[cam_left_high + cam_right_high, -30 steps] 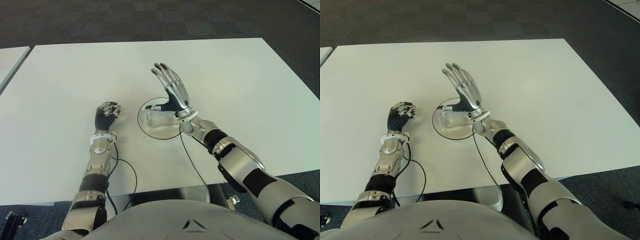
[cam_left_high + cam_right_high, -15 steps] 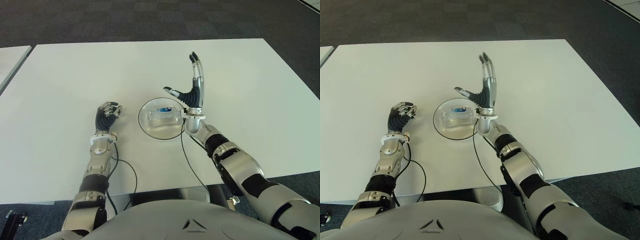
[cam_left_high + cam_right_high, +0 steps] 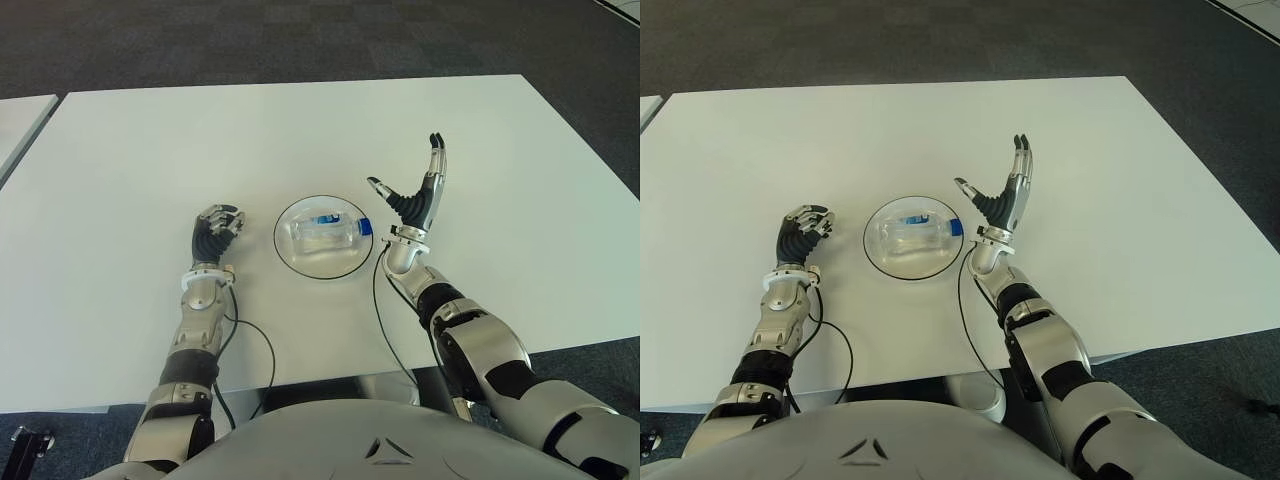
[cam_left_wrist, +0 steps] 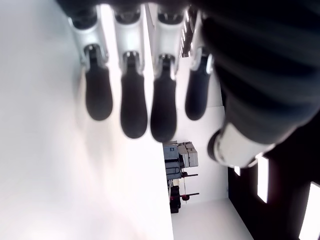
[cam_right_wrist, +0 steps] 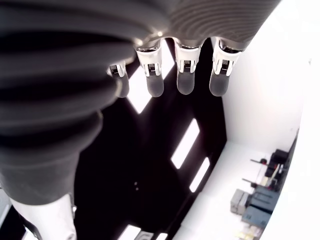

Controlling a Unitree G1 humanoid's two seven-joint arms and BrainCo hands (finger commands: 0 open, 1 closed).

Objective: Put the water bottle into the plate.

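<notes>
One water bottle (image 3: 327,231) lies on its side inside the plate (image 3: 290,254), its long axis running across the robot's front with the blue cap toward the right hand (image 3: 413,199). That nearer hand is raised just beside the plate, fingers spread and empty. The left hand (image 3: 214,228) shows beside the plate's other side, fingers curled on nothing.

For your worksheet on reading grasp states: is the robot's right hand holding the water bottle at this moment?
No, the right hand is open beside the plate, where the water bottle lies.
</notes>
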